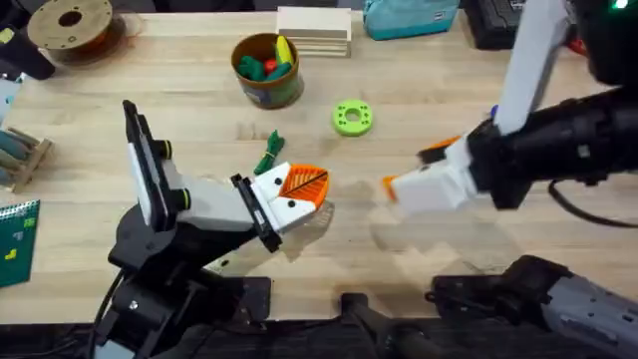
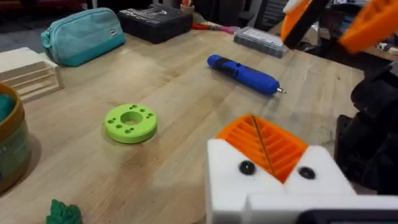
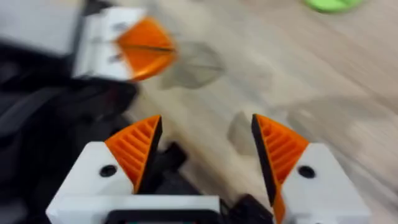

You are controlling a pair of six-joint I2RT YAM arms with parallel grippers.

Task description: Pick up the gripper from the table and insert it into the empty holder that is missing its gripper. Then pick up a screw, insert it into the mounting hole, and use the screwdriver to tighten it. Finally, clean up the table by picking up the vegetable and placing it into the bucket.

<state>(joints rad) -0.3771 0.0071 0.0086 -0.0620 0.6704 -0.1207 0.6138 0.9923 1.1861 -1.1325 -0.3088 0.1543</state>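
On the pale wood-grain table (image 1: 199, 140), the left gripper (image 1: 299, 189) lies low near the middle, its white angular blocks meeting in ribbed orange pads (image 2: 264, 143) pressed face to face, with only a thin dark seam between them and nothing gripped. Two dark round holes show in the white plastic just below the pads. Just beyond its tip, toward the far edge, lies the vegetable (image 1: 269, 155), a slender dark green leafy piece; it looks close to touching the white block, though contact cannot be made out. In the left wrist view only a scrap of its green shows at the frame corner.

Farther back stands the bucket (image 1: 267, 72), round and olive-yellow with a darker band, holding red, yellow and green toy foods. To its right a bright green disc (image 1: 352, 118) with a centre hole lies flat, well apart from both grippers.

The screwdriver (image 2: 244, 73), a smooth blue cylinder with a thin metal bit, lies on the table beyond the disc; from overhead it is almost wholly hidden behind the right arm.

The right gripper (image 1: 387, 185) hangs to the right of the left one, pointing at it across a gap of bare wood. Its two wedge-shaped orange pads stand wide apart, empty. Its outline is smeared overhead, and the wood under it is blurred in its own wrist view.
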